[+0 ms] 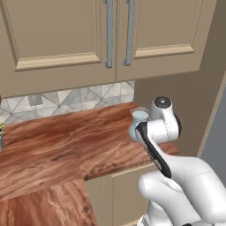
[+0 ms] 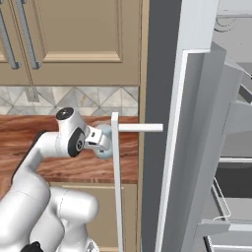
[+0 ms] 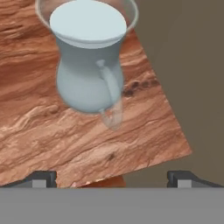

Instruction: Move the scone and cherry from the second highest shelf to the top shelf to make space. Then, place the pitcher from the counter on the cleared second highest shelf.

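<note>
While the pincer point(image 3: 112, 177) gapes wide, the pitcher point(image 3: 89, 61) stands upright on the counter point(image 3: 52, 131).

Pale blue-grey pitcher point(image 3: 87, 70); red-brown woodgrain counter point(image 3: 52, 131); grey patterned tile backsplash point(image 1: 79, 99).

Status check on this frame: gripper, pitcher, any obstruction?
Gripper open, empty, above the counter. Pitcher upright near the counter's end, untouched. Nothing between them.

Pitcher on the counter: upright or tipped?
Upright. In the hand view the pitcher stands on its base on the counter, rim up, handle at its side. The open end effector is apart from it.
</note>
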Controlling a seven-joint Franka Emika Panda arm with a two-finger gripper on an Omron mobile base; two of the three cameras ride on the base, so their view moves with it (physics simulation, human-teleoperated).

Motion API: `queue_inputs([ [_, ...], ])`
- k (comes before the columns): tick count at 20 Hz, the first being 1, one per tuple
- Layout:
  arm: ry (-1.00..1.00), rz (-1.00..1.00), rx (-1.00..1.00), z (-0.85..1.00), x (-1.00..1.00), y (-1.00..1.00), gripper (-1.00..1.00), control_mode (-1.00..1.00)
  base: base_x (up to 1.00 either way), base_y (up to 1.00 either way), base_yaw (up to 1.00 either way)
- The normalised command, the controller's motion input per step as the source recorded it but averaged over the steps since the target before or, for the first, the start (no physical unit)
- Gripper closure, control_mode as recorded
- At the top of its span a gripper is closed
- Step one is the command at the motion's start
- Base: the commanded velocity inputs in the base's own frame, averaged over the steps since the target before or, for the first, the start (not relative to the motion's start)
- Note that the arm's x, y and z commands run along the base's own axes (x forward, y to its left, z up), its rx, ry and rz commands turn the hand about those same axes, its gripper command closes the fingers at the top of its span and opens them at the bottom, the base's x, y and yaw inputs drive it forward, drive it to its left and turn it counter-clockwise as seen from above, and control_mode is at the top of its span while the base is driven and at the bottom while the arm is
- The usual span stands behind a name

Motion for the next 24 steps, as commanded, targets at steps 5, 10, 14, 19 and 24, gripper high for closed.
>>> queue_inputs([
  [5,0.0,0.0,0.0,-0.17,0.34,-0.09,-1.0,-1.0,0.0,0.0,0.0],
  [10,0.0,0.0,0.0,-0.14,0.43,-0.11,-1.0,-1.0,0.0,0.0,0.0],
  [14,0.0,0.0,0.0,-0.1,0.42,-0.02,-1.0,-1.0,0.0,0.0,0.0],
  [19,0.0,0.0,0.0,-0.11,0.42,0.0,-1.0,-1.0,0.0,0.0,0.0],
  [24,0.0,0.0,0.0,-0.15,0.4,0.0,-1.0,-1.0,0.0,0.0,0.0],
])
